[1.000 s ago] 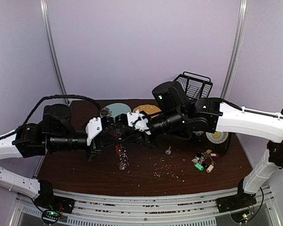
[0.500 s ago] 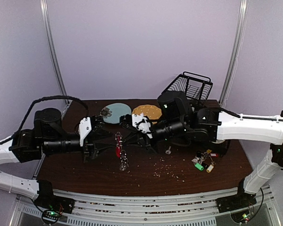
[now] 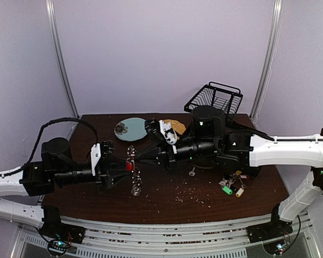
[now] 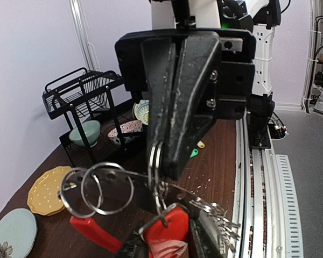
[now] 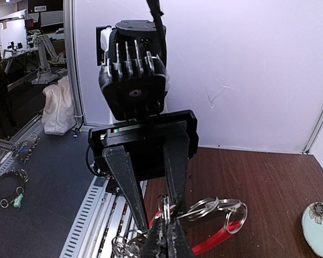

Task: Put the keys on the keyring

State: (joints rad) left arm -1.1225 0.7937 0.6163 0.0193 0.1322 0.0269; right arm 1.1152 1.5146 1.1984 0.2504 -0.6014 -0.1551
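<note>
The keyring hangs above the table between my two grippers, its silver rings linked to a curved red sleeve. My right gripper is shut on one ring, seen from the front in the left wrist view. My left gripper faces it from the left. Its fingers stand partly apart and press on the red tag of a key on the ring. Several silver keys dangle beside that tag. One loose silver key lies on the table to the right.
A bunch with green, yellow and red tags lies at the right. A blue plate and a yellow plate sit at the back, with a black wire rack to the right of them. Crumbs dot the wood.
Both arms have stayed roughly in place, with the keyring hanging in about the same spot. The left jaws opened, then closed partway on the red tag; the right jaws closed on a ring.
</note>
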